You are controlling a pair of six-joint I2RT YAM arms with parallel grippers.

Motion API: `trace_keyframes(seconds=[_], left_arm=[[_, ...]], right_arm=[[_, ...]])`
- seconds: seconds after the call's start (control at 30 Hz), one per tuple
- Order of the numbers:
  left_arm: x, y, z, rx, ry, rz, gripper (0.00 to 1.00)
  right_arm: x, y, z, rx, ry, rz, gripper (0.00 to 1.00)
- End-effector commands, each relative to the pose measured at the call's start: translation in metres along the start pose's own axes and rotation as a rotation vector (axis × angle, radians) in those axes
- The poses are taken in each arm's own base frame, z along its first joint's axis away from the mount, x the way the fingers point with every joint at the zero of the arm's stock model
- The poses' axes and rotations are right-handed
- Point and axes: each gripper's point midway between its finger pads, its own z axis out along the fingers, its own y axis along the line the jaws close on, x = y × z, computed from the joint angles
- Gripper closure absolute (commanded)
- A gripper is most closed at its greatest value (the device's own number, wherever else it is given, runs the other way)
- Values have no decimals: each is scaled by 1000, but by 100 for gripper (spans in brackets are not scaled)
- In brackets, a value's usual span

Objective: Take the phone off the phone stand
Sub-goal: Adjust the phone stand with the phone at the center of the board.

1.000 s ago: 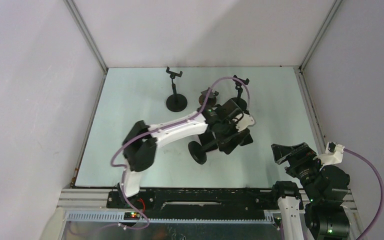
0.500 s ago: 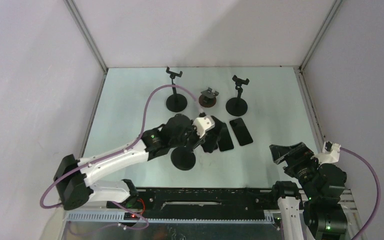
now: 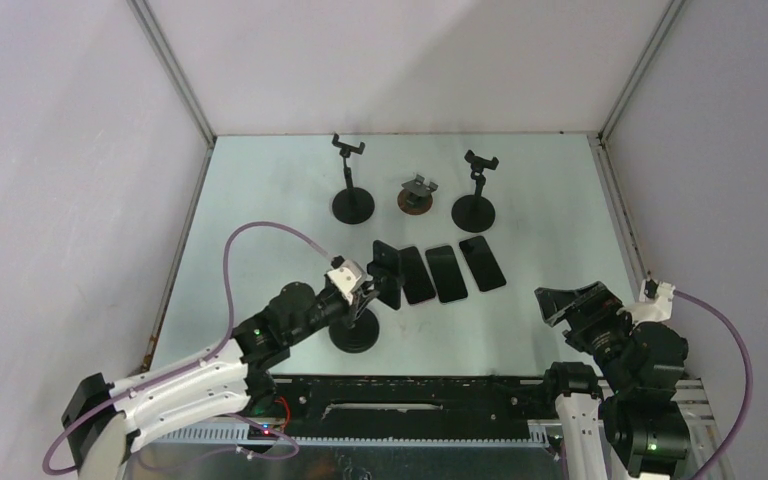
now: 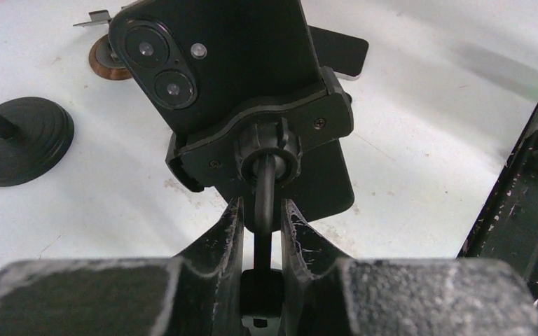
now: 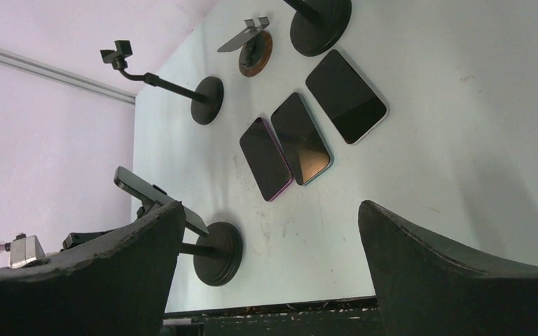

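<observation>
Four phones and four stands in all. One phone, its camera side facing the left wrist, sits clamped in the phone stand. The left claw is clenched on that stand's stem, just below the clamp. Beyond the stand and slightly right, three loose phones lie flat side by side. Farther beyond, three other stands form a row. The right claw, well right of the stand, gapes wide and grasps nothing.
</observation>
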Motion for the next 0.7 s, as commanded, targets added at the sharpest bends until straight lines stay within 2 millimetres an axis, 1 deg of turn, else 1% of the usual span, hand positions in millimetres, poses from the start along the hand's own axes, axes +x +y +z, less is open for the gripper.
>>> trace_keyframes(seconds=[0.0,0.03,0.13,0.17,0.23,0.43,0.5,0.53,0.67], left_arm=[[-58,7,-7,-41,-222,-53,77],[-54,7,-8,-41,-214,-60,69],[-45,7,-9,-45,-184,-83,58],[-43,7,-10,-45,-184,-87,52],[-42,6,-12,-44,-189,-97,48],[-38,5,-15,-38,-169,-96,45],[-36,3,-16,-28,-149,-94,45],[-32,1,-16,-19,-127,-96,45],[-30,-3,-17,-4,-81,-132,45]], right_arm=[[-2,8,1,-47,-8,-9,5],[-1,6,3,-43,-5,-9,5],[0,5,4,-39,0,-11,5],[0,5,4,-39,1,-11,5],[0,5,4,-42,0,-12,5],[2,5,6,-45,9,-12,5],[3,4,6,-45,12,-11,5],[3,4,6,-45,14,-11,5],[6,2,8,-43,20,-9,5]])
